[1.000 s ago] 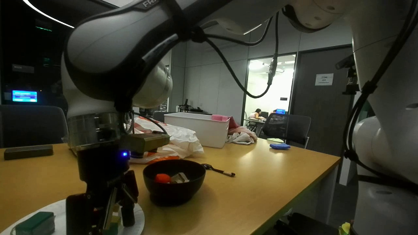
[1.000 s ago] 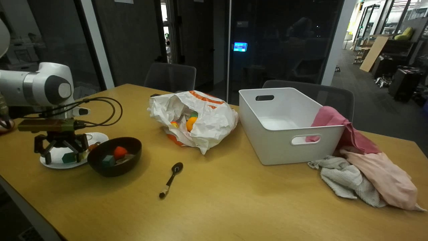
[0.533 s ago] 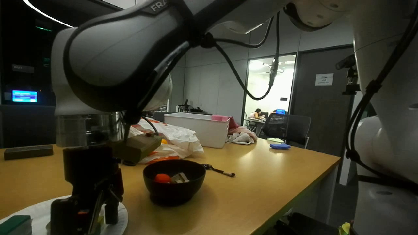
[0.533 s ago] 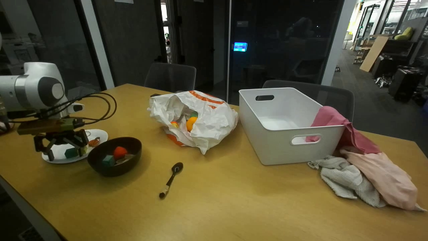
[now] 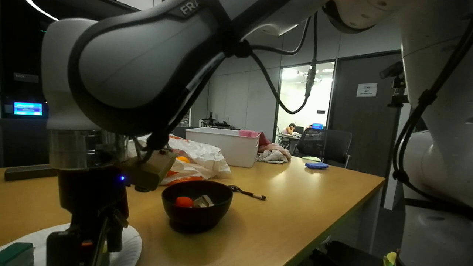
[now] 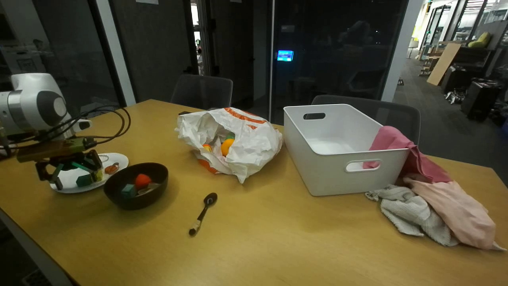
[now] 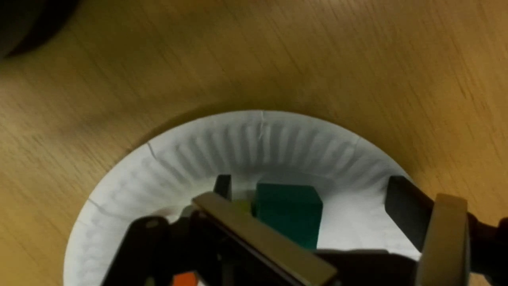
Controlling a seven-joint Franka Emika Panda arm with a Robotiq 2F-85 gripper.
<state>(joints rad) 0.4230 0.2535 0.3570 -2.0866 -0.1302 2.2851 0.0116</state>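
Looking boxy, the block (image 7: 293, 210) is flat-faced; it's dark green.

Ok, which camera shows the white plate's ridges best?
The wrist view: it sees the white plate up close, so its ridges stand out, though the picture crops it. Both exterior views show the plate smaller, partly behind the jaws, its ridges faint at best.

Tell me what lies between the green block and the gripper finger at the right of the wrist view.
In the wrist view, only bare white plate shows between the green block and that finger.
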